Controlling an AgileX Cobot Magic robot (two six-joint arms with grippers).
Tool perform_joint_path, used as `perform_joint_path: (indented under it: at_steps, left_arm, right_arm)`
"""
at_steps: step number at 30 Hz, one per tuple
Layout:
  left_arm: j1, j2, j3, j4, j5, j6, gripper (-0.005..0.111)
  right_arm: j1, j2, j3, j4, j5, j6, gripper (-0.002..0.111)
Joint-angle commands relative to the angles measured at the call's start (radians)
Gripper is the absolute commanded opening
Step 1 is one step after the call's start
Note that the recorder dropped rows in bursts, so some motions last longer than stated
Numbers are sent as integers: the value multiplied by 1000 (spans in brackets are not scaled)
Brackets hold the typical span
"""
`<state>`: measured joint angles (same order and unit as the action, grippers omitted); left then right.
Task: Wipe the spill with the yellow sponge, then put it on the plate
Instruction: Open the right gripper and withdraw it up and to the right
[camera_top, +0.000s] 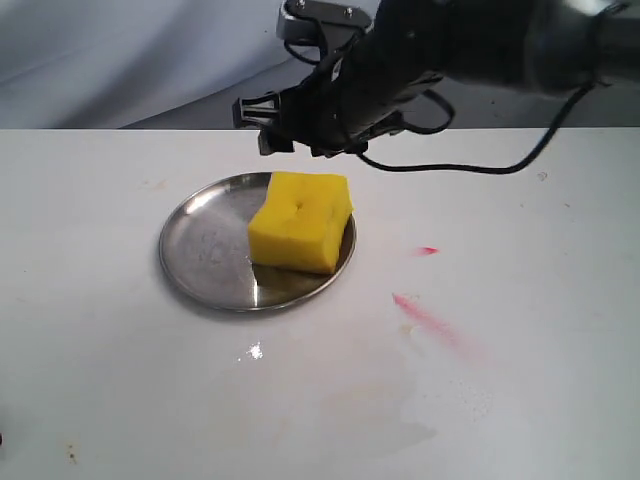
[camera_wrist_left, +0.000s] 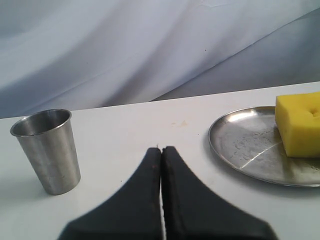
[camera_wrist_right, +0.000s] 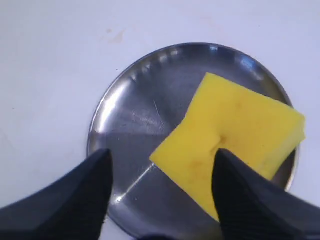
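Exterior view, one moment, itemised.

1. Yellow sponge: lies flat on the plate, set toward the side nearest the right arm. One corner reaches the rim or slightly overhangs it. Nothing grips it.
2. Plate: rests on the white worktop; the half away from the sponge is bare metal.
3. Right pincer: jaws spread wide and holding nothing. It hovers above the far edge of the plate, and its wrist view looks down on the sponge between the two fingers.
4. Left pincer: jaws pressed together and empty, high over the worktop, well apart from the plate. A steel cup stands nearby.
5. Spill: no distinct tan puddle can be made out. A faint damp smear shows on the worktop in front of the plate.
6. Other marks: a pink streak and a pink dot, both beside the plate and neither part of the job.

Assessment: wiping and placing both look done, so the step in hand is clearing the right arm away.

Handling note: raise the right pincer straight up with the jaws held apart, and move sideways only once the fingers are above the sponge's top face. The sponge is light and springy and sits close to the rim, so a brushing finger could slide or tip it off the plate. The left arm needs no movement.
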<state>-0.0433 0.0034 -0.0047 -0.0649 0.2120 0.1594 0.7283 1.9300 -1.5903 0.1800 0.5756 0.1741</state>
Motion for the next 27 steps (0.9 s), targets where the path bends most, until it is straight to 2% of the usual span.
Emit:
perform_joint_path:
  at_steps: [1, 5, 12, 16, 27]
  left_arm:
    - [-5, -3, 5, -4, -7, 0, 0]
    - [-5, -3, 5, -4, -7, 0, 0]
    - [-5, -3, 5, -4, -7, 0, 0]
    - [-5, -3, 5, -4, -7, 0, 0]
    - [-5, -3, 5, -4, -7, 0, 0]
  right_arm:
    - [17, -185, 198, -147, -42, 85, 33]
    - [17, -383, 508, -205, -261, 211, 20]
    - [17, -691, 830, -205, -488, 302, 0]
    - [-12, -852, 955, -199, -512, 306, 0]
    - [-228, -1133, 1200, -229, -546, 259, 0]
